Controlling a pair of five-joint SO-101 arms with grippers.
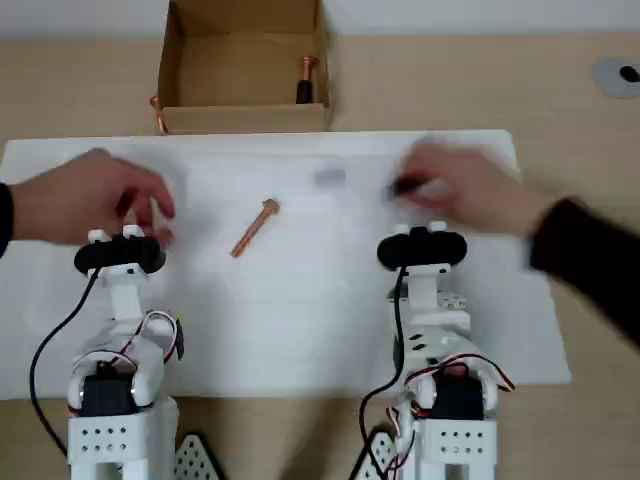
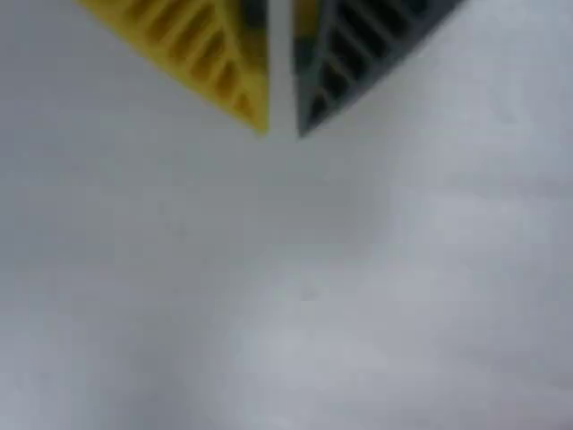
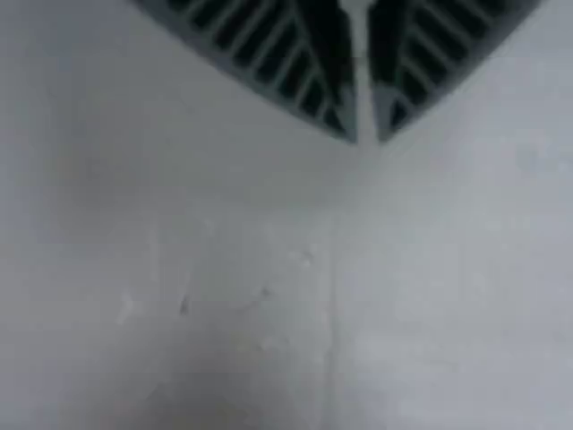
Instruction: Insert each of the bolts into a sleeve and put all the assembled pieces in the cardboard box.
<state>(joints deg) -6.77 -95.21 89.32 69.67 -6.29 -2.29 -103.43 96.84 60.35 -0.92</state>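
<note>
Both arms stood parked at the near edge of the mat (image 1: 300, 320). The left gripper (image 2: 282, 125) had its yellow and dark fingers closed to a thin slit above bare mat, holding nothing. The right gripper (image 3: 363, 134) was the same, nearly shut and empty.

One bolt (image 1: 255, 228) lay loose on the mat, left of centre and slanted, its head toward the far edge. The box (image 1: 175, 60) sat on the table (image 1: 580, 130) just past the mat's far edge, with an assembled piece (image 1: 305, 80) against its right wall. A copper part (image 1: 157, 112) lay outside the box's near left corner.

One hand (image 1: 90, 200) reached in over the mat's left edge. The other hand (image 1: 470, 190) came from the right, its fingers at a dark thing (image 1: 405, 186), likely a sleeve but too blurred to be sure.

The scene looked to be mid-arrangement, so the arms would do best to wait until both hands were off the mat. The loose bolt was probably the first pick. The gripper should open wide and turn so its fingers cross the slanted shank. It should close near the head, leaving the plain end free to enter a sleeve. A bolt that thin on soft mat could roll or tip, so a low, square approach would suit.
</note>
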